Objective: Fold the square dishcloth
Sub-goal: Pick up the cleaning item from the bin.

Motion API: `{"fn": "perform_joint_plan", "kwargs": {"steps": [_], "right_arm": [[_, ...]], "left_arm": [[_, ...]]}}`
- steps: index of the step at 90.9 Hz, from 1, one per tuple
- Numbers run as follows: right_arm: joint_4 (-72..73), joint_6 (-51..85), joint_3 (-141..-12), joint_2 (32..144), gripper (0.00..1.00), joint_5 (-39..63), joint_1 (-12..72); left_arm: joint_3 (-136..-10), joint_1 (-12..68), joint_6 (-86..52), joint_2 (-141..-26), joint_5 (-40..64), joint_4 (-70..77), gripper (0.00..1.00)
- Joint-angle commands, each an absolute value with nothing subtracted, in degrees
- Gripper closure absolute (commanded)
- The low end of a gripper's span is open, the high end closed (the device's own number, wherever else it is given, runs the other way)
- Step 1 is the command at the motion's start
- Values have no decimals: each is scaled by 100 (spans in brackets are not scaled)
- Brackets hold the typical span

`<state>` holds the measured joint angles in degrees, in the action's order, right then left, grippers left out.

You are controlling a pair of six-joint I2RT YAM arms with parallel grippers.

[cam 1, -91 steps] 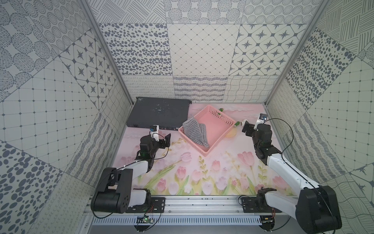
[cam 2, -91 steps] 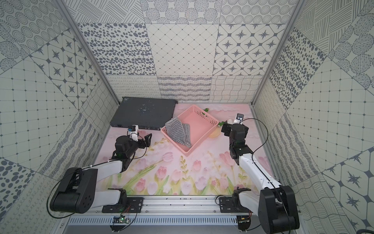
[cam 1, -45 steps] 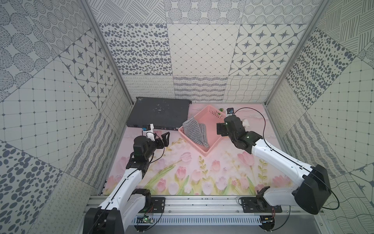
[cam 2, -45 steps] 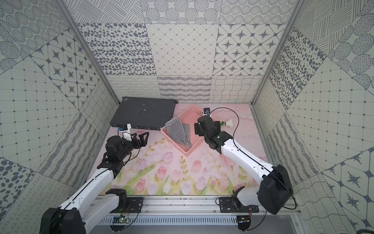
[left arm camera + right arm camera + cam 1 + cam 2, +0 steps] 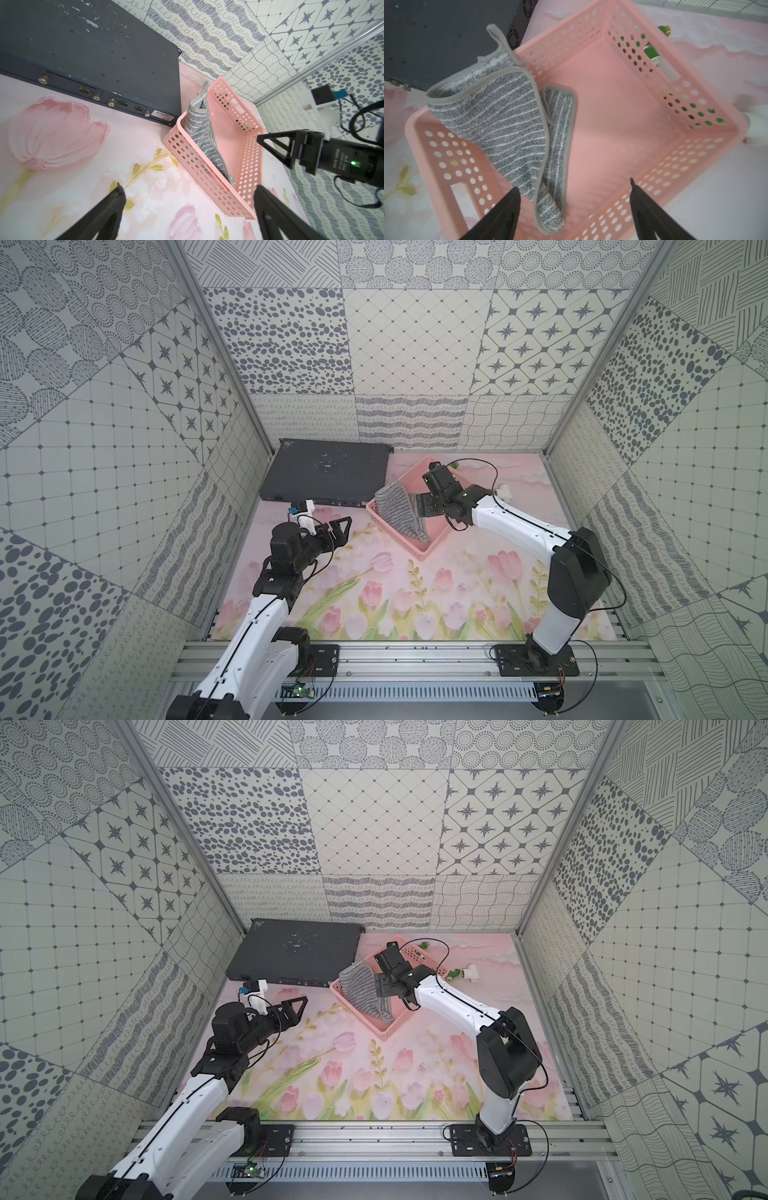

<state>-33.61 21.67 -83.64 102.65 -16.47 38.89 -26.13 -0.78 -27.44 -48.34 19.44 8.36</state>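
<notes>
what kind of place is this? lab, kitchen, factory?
Likely a robot test cell, not a home: patterned wall panels box in a floral mat, and the left arm and right arm are bolted to an aluminium rail. Props: square dishcloth in pink basket.

Legible text, brands, numbers, signs: none.

1. White sticker (image 5: 162, 118) on the front face of the dark equipment box (image 5: 104, 52), at the corner nearest the pink basket (image 5: 207, 188). It carries dark print too small to read.
2. Pale lettering (image 5: 340, 159) on the right arm's black housing (image 5: 361, 153). It is blurred and unreadable.
</notes>
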Motion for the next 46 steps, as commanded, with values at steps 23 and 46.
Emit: {"fn": "perform_joint_plan", "kwargs": {"steps": [23, 46], "right_arm": [[-3306, 2534, -9948, 11823, 26, -213, 3525], [-3237, 2610, -10275, 12316, 29, 487, 3269]], "left_arm": [[-2707, -88, -3390, -4761, 2431, 815, 1], [-2720, -89, -3393, -4680, 2242, 613, 1]]}}
